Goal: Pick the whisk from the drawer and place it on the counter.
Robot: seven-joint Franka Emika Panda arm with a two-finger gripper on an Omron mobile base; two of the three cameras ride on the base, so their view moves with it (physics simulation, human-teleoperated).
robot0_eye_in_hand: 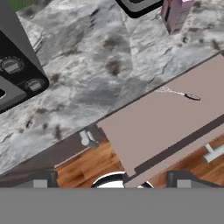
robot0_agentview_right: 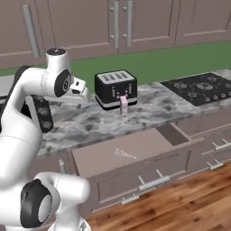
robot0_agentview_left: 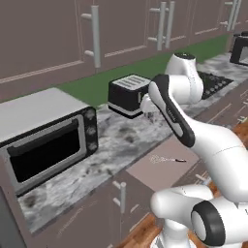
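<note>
The thin whisk [robot0_eye_in_hand: 178, 93] lies in the open drawer [robot0_eye_in_hand: 144, 131]; whether the gripper [robot0_eye_in_hand: 111, 183] is released or clenched is unclear.

Black toaster [robot0_agentview_right: 116, 89] beside pink box [robot0_agentview_right: 123, 104]; toaster oven [robot0_agentview_left: 44, 136] left; stovetop [robot0_agentview_right: 199, 87] right.

Drawer [robot0_agentview_right: 135, 155] pulled out below the counter [robot0_agentview_right: 149, 113].
Whisk [robot0_agentview_left: 166, 159] lies inside; toaster [robot0_agentview_right: 116, 88] behind, oven [robot0_agentview_left: 46, 135] left, stove [robot0_agentview_right: 198, 86] right.
</note>
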